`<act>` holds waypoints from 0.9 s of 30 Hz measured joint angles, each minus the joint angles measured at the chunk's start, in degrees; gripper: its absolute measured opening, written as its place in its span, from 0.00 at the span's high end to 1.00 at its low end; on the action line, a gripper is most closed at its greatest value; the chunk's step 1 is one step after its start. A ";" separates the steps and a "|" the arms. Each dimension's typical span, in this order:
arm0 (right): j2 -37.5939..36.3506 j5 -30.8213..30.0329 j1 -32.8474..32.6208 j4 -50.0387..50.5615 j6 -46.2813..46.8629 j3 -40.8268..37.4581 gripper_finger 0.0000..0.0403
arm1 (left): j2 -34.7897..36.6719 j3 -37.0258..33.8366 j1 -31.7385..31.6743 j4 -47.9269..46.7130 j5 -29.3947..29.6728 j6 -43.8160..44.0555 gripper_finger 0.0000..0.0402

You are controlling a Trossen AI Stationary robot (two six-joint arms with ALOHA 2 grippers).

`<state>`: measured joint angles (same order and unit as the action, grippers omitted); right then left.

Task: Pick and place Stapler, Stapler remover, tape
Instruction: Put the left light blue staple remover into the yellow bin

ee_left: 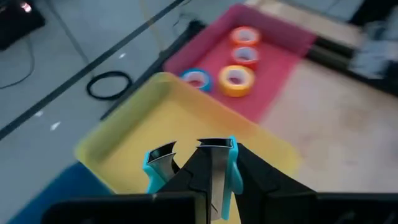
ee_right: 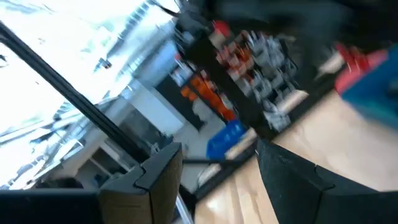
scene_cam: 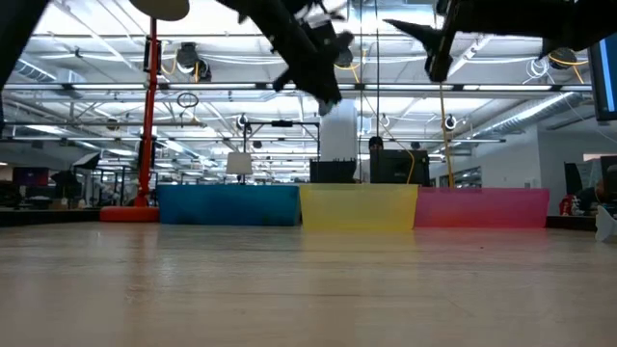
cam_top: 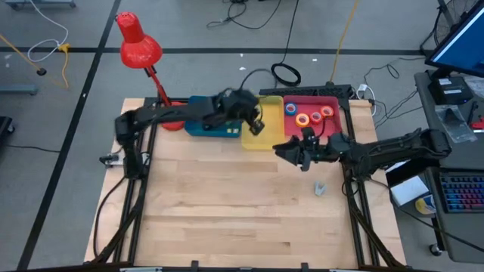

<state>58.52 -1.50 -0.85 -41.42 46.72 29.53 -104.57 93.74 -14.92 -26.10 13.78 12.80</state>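
A: Pale wood table, three trays along its far edge; what does the left gripper (ee_left: 189,165) hold?

B: Its fingers are clamped on a staple remover (ee_left: 214,163), blue handles, metal claws, just above the yellow tray (ee_left: 124,140); light, stiff, probably slippery, best pinched across the handles

A: Tape?

B: Four tape rolls (ee_left: 237,79) in the red tray (ee_left: 289,37) beyond; right gripper (ee_right: 214,177) hangs apart, holding nothing

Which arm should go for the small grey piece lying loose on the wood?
Right. The right gripper hovers open and empty, nearer the grey piece. The left gripper is over the yellow tray, shut on a blue staple remover.
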 joint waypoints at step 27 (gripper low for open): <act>-21.31 -1.49 3.62 38.01 -14.89 0.03 0.51 | -29.96 23.96 -13.76 -8.17 -16.07 2.66 0.87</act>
<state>37.21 -2.98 2.77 -3.41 31.83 29.56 -134.53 117.70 -28.68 -34.27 -2.29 15.46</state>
